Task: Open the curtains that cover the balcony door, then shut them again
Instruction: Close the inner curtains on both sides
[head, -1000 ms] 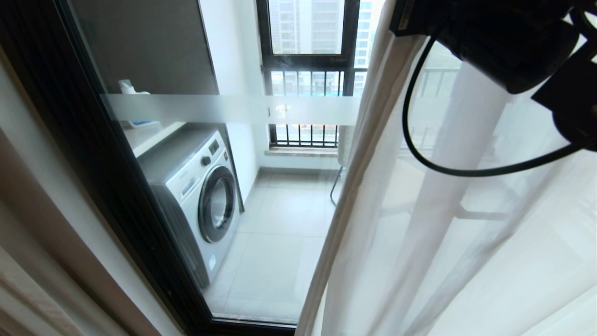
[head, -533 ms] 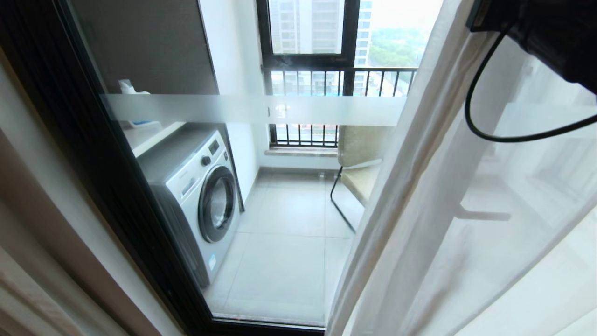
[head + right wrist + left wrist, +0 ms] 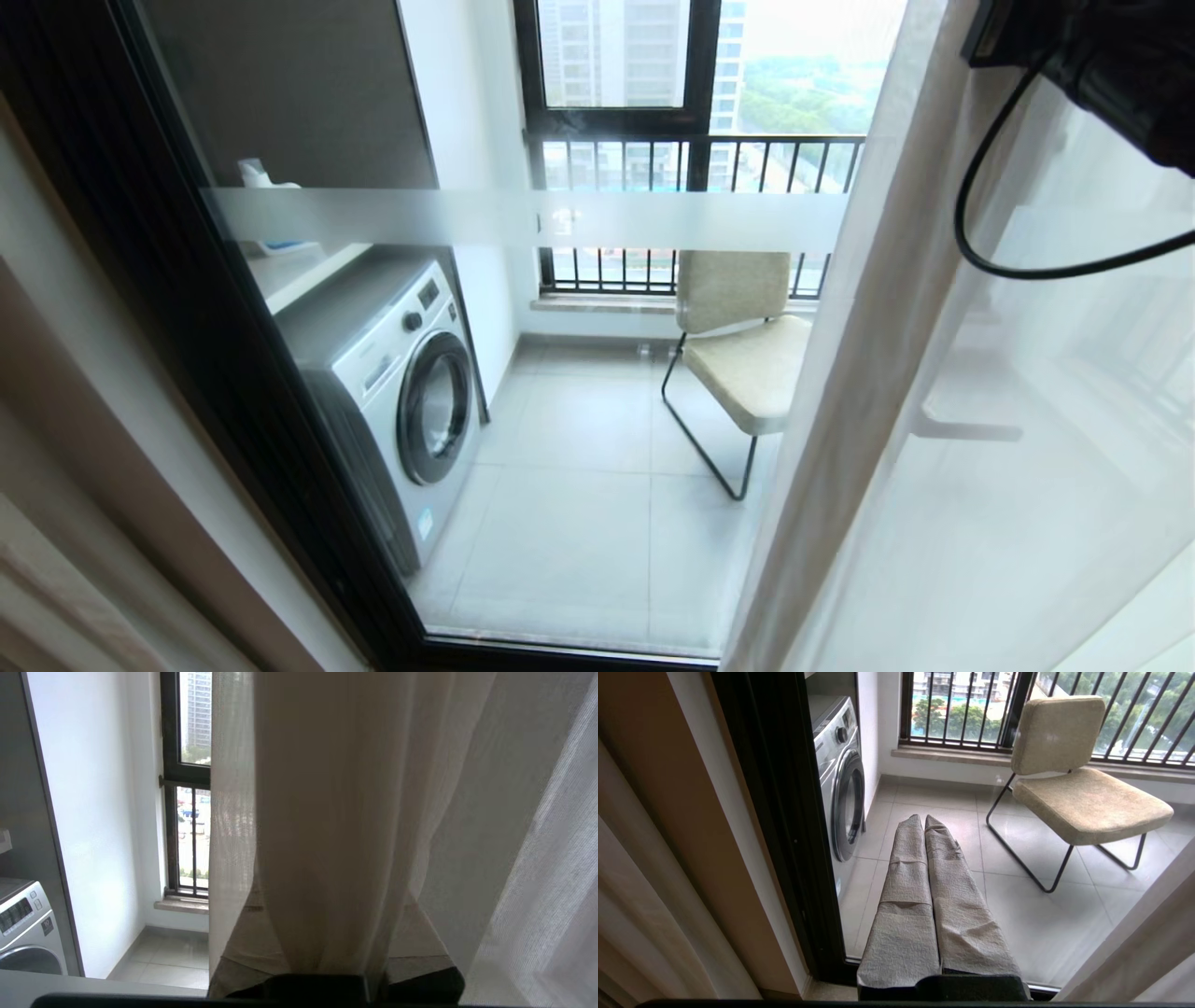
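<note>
Through the glass of the balcony door (image 3: 523,392), whose black frame runs down my left side and whose frosted band (image 3: 448,217) crosses at mid-height, I see a washing machine (image 3: 397,392) on the left of the tiled balcony floor (image 3: 569,523) and a beige chair (image 3: 742,359) on thin black legs to its right, near the outer window with its railing bars (image 3: 653,159). The curtains (image 3: 934,420) hang on my right: the sheer white layer covers the right part of the glass, and its leading edge falls just in front of the chair's right side, so the door's left and middle stand uncovered. A strip of opaque beige fabric (image 3: 56,523) shows at my far left, outside the door frame. My right arm (image 3: 1102,65) sits high at the top right corner of the head view, a black cable (image 3: 990,252) looping below it in front of the sheer. In the right wrist view the right gripper (image 3: 327,933) has its fingers spread to either side of a gathered fold of curtain that hangs between them; I cannot tell whether they press on it. In the left wrist view the left gripper (image 3: 924,821) points at the balcony floor, its two cloth-wrapped fingers (image 3: 906,891) pressed together with nothing between them.
</note>
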